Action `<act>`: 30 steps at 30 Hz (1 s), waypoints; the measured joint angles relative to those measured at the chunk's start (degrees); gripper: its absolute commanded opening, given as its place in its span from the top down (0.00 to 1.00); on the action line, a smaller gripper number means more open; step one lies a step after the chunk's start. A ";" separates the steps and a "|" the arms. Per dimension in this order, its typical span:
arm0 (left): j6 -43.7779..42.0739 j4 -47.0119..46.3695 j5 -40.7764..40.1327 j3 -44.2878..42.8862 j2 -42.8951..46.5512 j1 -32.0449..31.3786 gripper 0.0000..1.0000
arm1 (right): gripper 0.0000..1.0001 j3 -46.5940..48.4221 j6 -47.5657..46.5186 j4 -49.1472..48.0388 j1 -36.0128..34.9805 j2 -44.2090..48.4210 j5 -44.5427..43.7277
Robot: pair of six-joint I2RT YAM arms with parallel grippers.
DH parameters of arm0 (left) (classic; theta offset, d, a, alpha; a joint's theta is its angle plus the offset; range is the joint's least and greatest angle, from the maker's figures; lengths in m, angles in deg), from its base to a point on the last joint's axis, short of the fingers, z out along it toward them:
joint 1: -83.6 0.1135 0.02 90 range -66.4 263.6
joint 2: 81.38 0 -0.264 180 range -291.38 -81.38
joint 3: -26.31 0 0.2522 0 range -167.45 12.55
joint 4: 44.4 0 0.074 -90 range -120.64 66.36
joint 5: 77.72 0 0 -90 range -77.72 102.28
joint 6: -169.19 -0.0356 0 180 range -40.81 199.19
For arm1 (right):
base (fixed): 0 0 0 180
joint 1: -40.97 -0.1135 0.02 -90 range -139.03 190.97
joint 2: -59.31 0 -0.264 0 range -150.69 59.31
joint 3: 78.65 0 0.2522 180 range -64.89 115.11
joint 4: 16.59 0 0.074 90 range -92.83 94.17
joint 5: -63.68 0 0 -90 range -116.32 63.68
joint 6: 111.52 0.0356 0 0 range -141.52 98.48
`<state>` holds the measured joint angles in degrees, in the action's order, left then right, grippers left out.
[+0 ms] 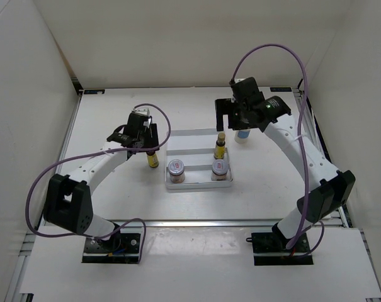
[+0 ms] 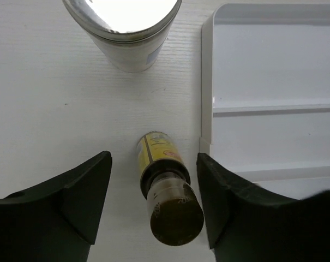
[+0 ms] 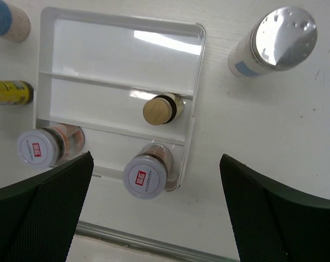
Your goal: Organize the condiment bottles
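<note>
Setting: robotics lab test cell. We list as evidence: plain white panel walls [image 1: 26, 94] boxing in a white bench [image 1: 196, 207]; two jointed robot arms, the left arm [image 1: 99, 165] and the right arm [image 1: 303, 148], on black base plates [image 1: 135, 246] bolted at its near edge; loose purple cables [image 1: 31, 189]; aluminium frame rails [image 1: 196, 222] along the front.

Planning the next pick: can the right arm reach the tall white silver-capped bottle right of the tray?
Probably yes: the open right gripper hangs close by, and the tall white silver-capped bottle stands alone, uncrowded.
</note>
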<state>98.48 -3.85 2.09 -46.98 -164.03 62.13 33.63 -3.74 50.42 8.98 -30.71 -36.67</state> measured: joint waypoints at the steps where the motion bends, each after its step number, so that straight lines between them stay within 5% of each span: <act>1: 0.07 -0.02 0.17 0.00 -0.39 0.00 0.40 | 0.00 -0.70 0.02 0.26 0.00 0.11 -0.04; 8: 0.02 0.74 0.70 -1.68 -0.70 -0.07 0.73 | 0.00 -4.28 0.04 1.05 0.00 1.55 -1.22; 18: 0.24 3.96 1.55 -18.75 -1.27 -6.47 0.78 | 0.00 -6.47 -0.02 1.62 0.42 8.28 -3.67; 30: 1.49 4.94 3.80 -19.71 -15.93 -11.15 0.81 | 0.00 -6.60 -0.22 2.89 3.23 9.70 -4.35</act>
<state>99.97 1.09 5.89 -66.69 -179.97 50.98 27.03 -3.95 53.31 12.21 -21.00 -41.01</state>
